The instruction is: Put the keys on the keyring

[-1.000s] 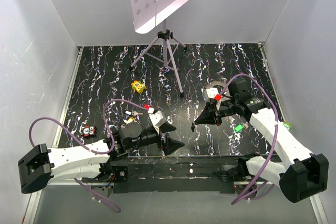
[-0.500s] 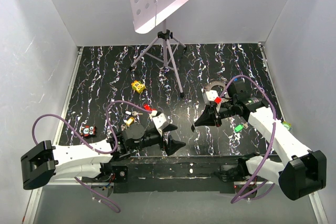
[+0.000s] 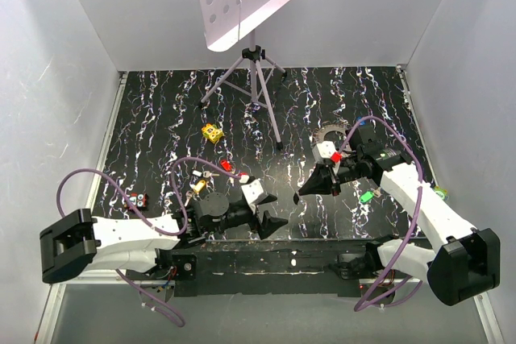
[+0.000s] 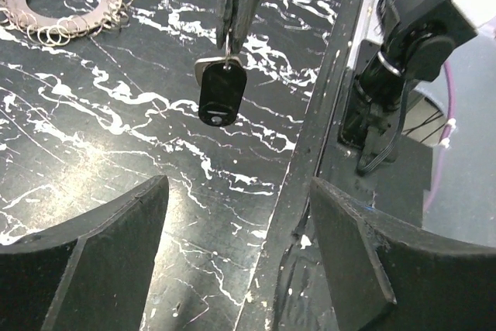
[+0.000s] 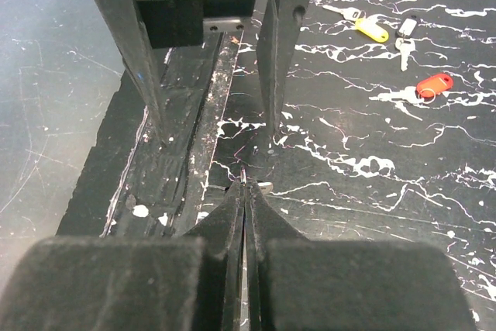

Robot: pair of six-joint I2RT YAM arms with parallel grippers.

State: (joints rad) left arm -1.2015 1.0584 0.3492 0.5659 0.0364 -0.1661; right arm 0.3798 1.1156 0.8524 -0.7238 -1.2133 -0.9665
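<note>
Black-and-white swirls all over the table, and dangling above it is the small silver key with a black plastic head, pinched at its top by the right gripper, fingers pressed tight together. Meanwhile the left gripper sits spread wide, facing that key, not touching it. The flat grey toothed metal keyring lies on the table further off, well apart from the key.
</note>
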